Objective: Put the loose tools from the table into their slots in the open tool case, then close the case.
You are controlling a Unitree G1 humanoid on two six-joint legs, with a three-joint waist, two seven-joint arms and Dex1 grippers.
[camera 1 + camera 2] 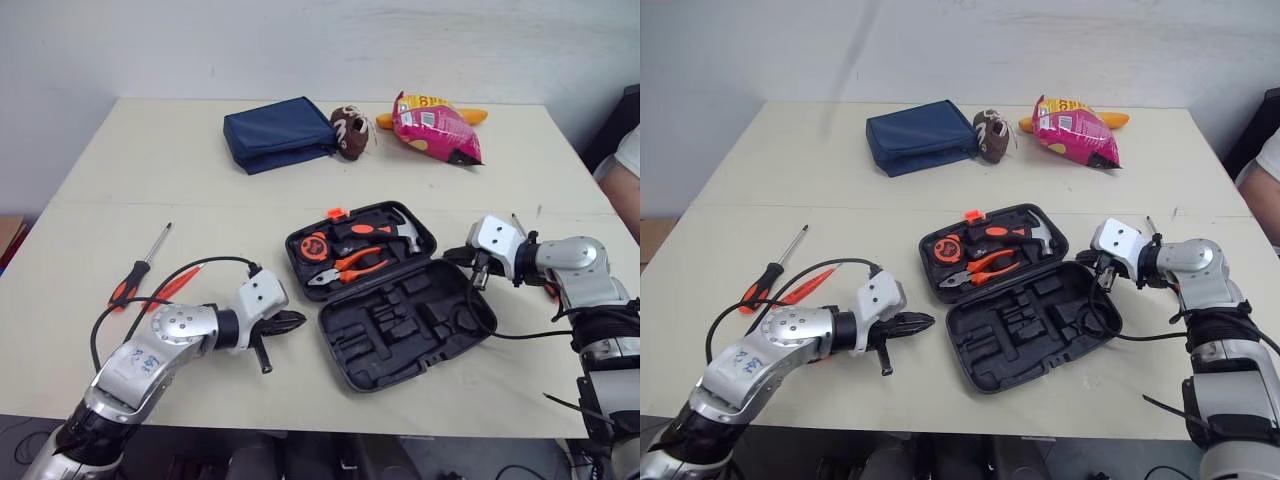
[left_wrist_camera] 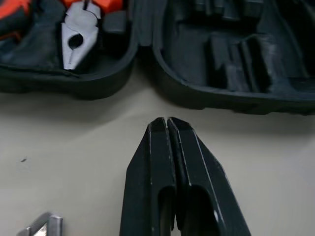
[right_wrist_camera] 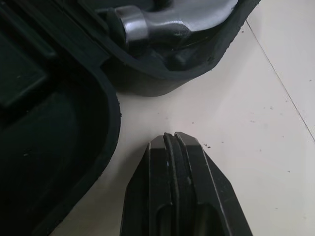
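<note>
While the tool case [image 1: 385, 300] lies open, with the hammer [image 1: 400, 232] and pliers [image 1: 345, 268] seated in its far half, two screwdrivers [image 1: 140, 272] lie loose, one to its left and one to its right. They look light and stiff and may roll, so grip the rubbery handle. Left jaws and right jaws are both pressed together and empty, flanking the case. The surface [image 1: 150, 170] is pale and matte, with a white wall [image 1: 300, 40] beyond the case.

My left gripper [image 1: 292, 321] sits lower left, closed tight; my right gripper [image 1: 456, 258], mid-right, is likewise closed.
</note>
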